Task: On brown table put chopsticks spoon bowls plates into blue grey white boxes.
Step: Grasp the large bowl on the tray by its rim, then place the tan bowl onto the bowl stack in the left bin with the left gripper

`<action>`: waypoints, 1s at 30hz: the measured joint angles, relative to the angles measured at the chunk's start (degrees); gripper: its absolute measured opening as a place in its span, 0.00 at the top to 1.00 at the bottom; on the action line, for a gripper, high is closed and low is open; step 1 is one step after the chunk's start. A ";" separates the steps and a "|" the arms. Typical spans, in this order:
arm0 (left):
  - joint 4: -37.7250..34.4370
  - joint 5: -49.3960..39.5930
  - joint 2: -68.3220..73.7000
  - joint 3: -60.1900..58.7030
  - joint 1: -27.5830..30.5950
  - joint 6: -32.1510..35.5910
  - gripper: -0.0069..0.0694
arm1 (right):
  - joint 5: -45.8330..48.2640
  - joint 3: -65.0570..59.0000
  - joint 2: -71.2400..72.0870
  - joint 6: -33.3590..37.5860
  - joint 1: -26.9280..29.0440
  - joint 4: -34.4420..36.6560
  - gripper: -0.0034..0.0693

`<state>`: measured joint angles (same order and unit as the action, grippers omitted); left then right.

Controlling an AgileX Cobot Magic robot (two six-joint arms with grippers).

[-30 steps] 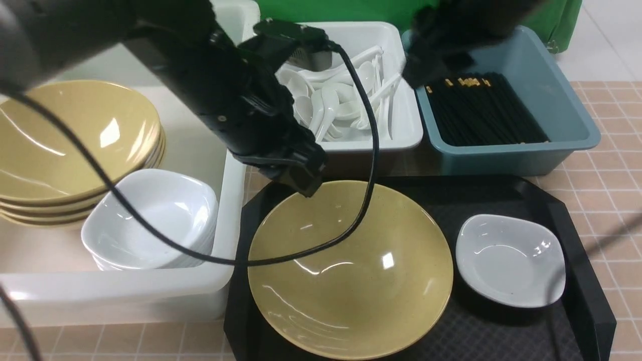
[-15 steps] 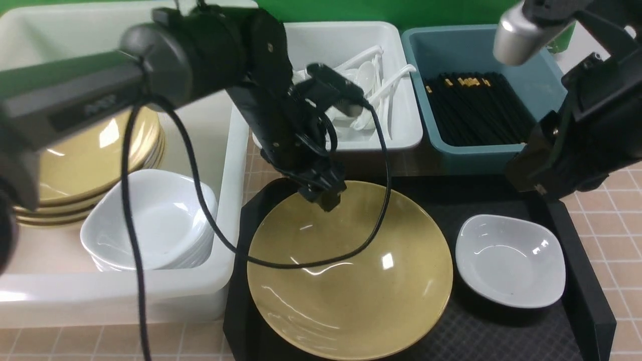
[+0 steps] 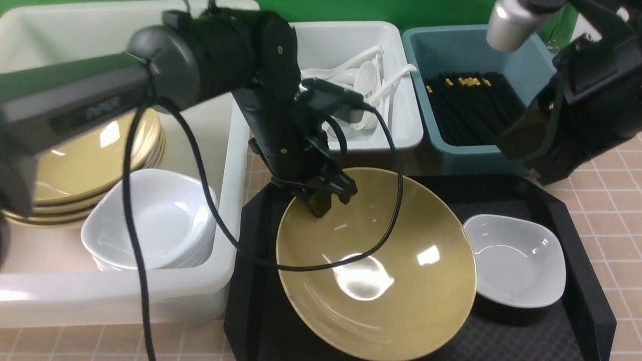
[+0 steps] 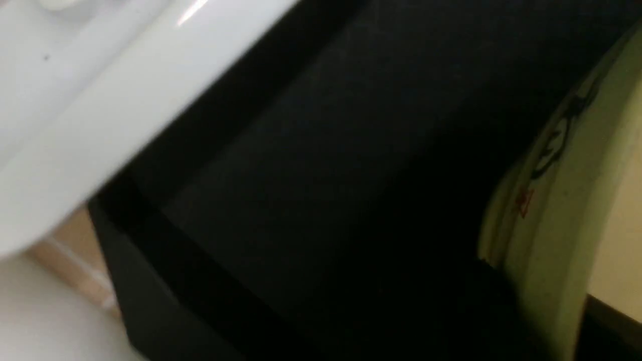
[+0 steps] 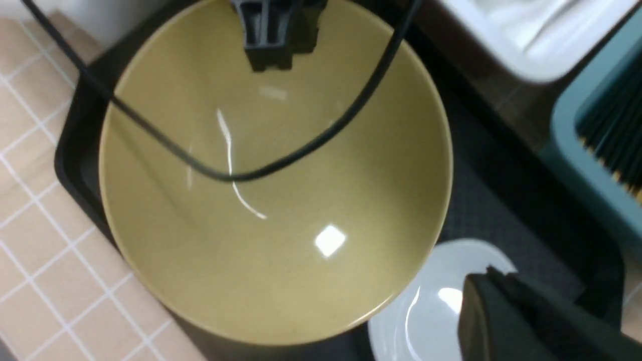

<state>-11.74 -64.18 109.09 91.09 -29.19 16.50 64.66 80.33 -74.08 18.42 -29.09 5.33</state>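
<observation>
My left gripper (image 3: 321,203) is shut on the far left rim of a wide olive-yellow bowl (image 3: 381,271). It holds that side up off the black tray (image 3: 577,235), so the bowl tilts to the right and its low edge overlaps a small white plate (image 3: 521,260). The left wrist view shows the bowl's rim (image 4: 551,215) edge-on. My right arm (image 3: 567,120) hangs above the tray's far right corner. In the right wrist view my right gripper (image 5: 501,288) is above the plate (image 5: 421,321), with its fingers together and empty.
The big white box (image 3: 223,200) at left holds stacked olive bowls (image 3: 75,165) and stacked white plates (image 3: 150,225). The grey box (image 3: 401,138) holds spoons (image 3: 366,80). The blue box (image 3: 501,160) holds chopsticks (image 3: 471,110). The tiled table (image 3: 612,195) shows at right.
My left gripper closed on the bowl's rim and raised it. The bowl went from flat to tilted and slid right, over the plate's edge. My right arm moved to the right at about the same height.
</observation>
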 joint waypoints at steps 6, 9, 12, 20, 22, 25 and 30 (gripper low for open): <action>-6.64 -0.13 -10.99 -0.81 4.77 0.08 0.90 | -1.35 7.26 -0.24 2.26 -8.44 0.00 0.90; -12.48 -0.57 -17.08 -0.94 10.81 0.03 0.90 | -1.84 12.30 -1.72 3.19 -14.61 0.32 0.90; -17.22 -2.07 -21.64 -0.94 18.25 0.63 0.90 | -1.98 15.61 -3.44 4.23 -18.34 0.39 0.90; -25.30 -4.75 -29.74 -5.36 55.46 3.55 0.90 | -1.79 21.92 -8.67 5.62 -23.79 0.57 0.90; -24.75 -3.95 -29.34 -7.00 58.92 3.75 0.90 | -1.74 21.99 -8.93 5.69 -23.79 0.35 0.90; -22.85 0.97 -26.12 -10.82 63.51 4.53 0.90 | -1.43 22.11 -9.54 5.88 -23.79 0.18 0.90; -22.85 6.28 -19.57 -11.91 63.58 5.19 0.89 | -0.61 21.44 -9.87 6.02 -23.79 -0.43 0.90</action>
<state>-34.59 -57.90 89.52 79.18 34.39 21.68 64.05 101.77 -83.95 24.44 -52.88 4.90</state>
